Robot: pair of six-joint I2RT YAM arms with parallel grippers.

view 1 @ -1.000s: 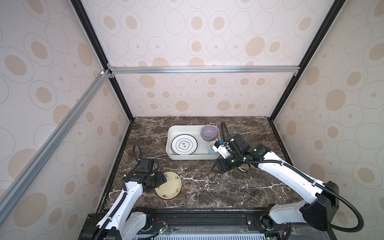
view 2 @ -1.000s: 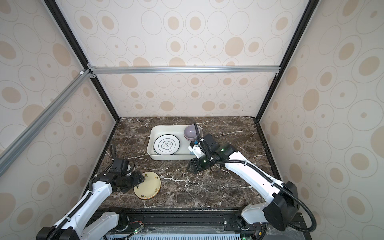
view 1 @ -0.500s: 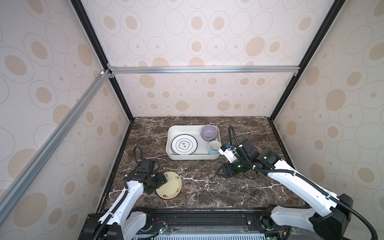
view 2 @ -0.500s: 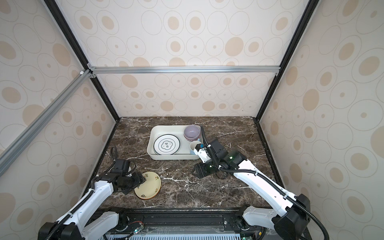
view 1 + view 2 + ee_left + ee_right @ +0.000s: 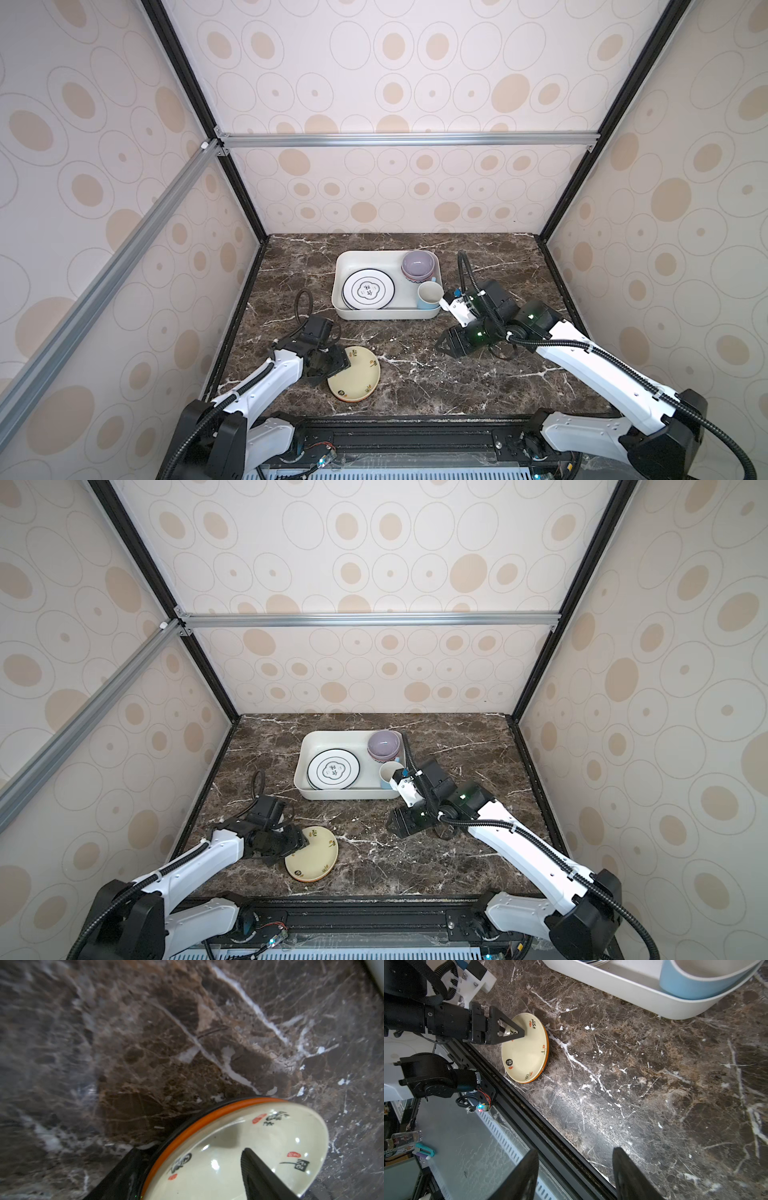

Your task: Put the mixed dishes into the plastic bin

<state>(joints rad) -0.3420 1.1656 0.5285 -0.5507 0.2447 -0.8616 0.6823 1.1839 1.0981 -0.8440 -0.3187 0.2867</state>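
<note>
Between the left gripper's (image 5: pixel 344 362) spread jaws sits the pale yellow plate's (image 5: pixel 358 377) rim (not yet clamped); a shallow bite risks it slipping onto the tabletop (image 5: pixel 415 374). Right gripper (image 5: pixel 439 345) hangs spread, empty.

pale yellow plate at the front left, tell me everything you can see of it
The pale yellow plate is round and shallow, glossy like glazed ceramic. It has an orange band round its edge, looks dark beneath, and has black brush characters and small red stamps on its face. It lies face up on the marble table near the front edge, outside the bin, perhaps slightly tilted. The left claw straddles its rim, one finger over the face and the other under the edge. Whether they pinch it is unclear.
</note>
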